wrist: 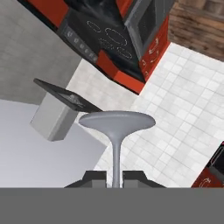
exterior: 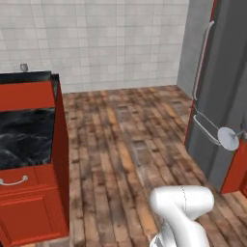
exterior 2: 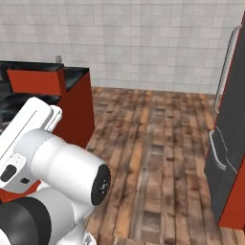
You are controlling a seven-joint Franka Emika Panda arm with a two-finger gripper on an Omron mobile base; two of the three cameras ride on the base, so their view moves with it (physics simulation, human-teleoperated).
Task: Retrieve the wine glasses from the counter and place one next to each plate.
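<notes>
Wine glass (wrist: 116,127) stem between jaws, bowl hidden.

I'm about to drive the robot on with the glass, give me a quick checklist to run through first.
1. Grip on the wine glass: ok. In the hand view its thin stem sits between the finger tips of the gripper.
2. Gap between the held glass and the grey fridge: cannot tell. In the left base view its round foot shows right in front of the door handles.
3. Second glass left on the counter: cannot tell. A small greyish thing stands at the far edge, too small to be sure.
4. Plates located: cannot tell.
5. Placement: not ok, not yet done.
</notes>
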